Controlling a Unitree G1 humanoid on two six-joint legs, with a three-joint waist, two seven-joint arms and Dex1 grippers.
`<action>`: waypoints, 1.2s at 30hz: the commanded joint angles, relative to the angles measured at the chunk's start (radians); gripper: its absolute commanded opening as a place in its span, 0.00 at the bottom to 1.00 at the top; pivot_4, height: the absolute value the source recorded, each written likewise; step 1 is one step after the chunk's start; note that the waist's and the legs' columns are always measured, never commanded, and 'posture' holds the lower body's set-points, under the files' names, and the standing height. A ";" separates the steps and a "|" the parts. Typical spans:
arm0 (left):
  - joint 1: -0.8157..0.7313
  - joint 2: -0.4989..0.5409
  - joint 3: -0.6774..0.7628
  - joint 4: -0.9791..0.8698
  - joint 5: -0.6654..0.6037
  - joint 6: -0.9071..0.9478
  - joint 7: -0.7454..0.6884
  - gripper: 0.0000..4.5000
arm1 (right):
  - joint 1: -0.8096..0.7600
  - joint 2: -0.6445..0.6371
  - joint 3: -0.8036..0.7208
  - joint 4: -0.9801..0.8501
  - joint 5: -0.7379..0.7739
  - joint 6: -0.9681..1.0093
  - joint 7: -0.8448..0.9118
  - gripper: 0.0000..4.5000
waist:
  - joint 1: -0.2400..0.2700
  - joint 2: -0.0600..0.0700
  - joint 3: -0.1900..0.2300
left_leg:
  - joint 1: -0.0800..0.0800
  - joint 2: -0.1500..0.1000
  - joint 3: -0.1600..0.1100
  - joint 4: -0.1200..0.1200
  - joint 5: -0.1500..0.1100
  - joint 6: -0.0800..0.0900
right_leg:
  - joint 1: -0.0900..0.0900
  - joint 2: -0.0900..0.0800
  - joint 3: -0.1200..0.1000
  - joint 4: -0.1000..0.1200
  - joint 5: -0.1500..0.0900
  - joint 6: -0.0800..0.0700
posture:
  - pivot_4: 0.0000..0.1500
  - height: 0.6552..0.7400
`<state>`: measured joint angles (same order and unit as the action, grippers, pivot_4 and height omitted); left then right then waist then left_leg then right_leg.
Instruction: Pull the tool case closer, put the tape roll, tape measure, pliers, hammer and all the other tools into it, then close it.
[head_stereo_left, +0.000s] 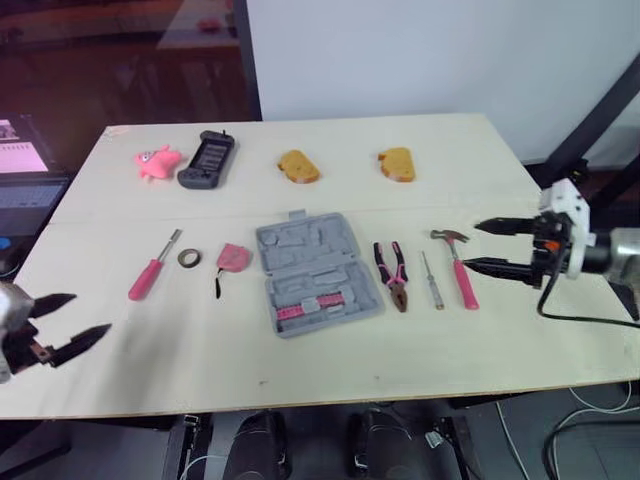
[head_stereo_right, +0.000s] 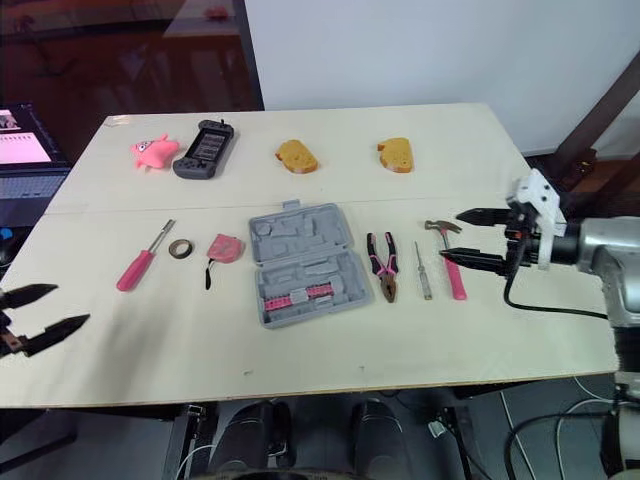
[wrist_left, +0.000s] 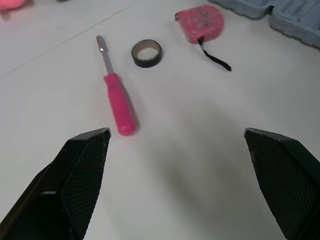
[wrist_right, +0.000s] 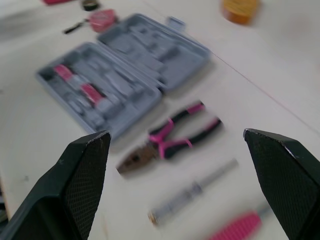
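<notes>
On the pale desk (head_stereo_left: 450, 340) the open tool case (head_stereo_left: 315, 272) lies at centre, left hand (head_stereo_left: 90, 313) and right hand (head_stereo_left: 473, 245) are held spread and empty, and the pliers (head_stereo_left: 393, 275) at its 3 o'clock could be knocked if it is dragged askew.

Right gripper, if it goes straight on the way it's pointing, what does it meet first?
Probably the hammer, lying just ahead of the right gripper. Its height over the table is unclear, so it might pass above.
</notes>
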<state>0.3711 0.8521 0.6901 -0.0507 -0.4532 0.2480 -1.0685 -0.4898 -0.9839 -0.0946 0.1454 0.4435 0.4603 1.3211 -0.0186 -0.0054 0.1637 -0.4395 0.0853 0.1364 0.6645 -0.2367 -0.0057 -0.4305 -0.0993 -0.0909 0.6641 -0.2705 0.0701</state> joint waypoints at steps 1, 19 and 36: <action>0.077 -0.077 0.073 -0.210 -0.054 0.079 0.101 1.00 | -0.079 0.043 0.061 -0.106 0.027 0.076 -0.001 1.00 | 0.000 0.000 0.000 | 0.000 0.000 0.000 0.000 0.000 0.000 | 0.000 0.000 0.000 0.000 0.000 0.000 | 1.00 0.75; 0.094 -0.453 -0.206 -0.589 0.005 0.201 0.590 1.00 | -0.318 0.194 0.223 -0.253 0.035 0.209 -0.026 1.00 | 0.007 -0.005 -0.002 | -0.002 -0.002 -0.003 0.003 0.000 0.001 | 0.002 0.000 -0.001 0.000 -0.001 -0.002 | 1.00 0.75; -0.388 -0.108 -0.540 -0.116 0.128 0.051 0.205 0.59 | -0.305 0.232 0.365 0.195 -0.317 -0.307 -0.076 0.94 | 0.004 -0.004 -0.002 | -0.003 -0.002 0.001 0.003 0.001 0.000 | 0.001 0.002 -0.003 0.001 0.001 0.001 | 1.00 0.75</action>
<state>0.0313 0.7199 0.1787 -0.2071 -0.3424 0.3504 -0.8049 -0.7385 -0.7590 0.2616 0.2569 0.1925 0.2763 1.2434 -0.0141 -0.0097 0.1621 -0.4422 0.0834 0.1375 0.6671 -0.2360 -0.0059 -0.4302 -0.0972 -0.0935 0.6647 -0.2698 0.0707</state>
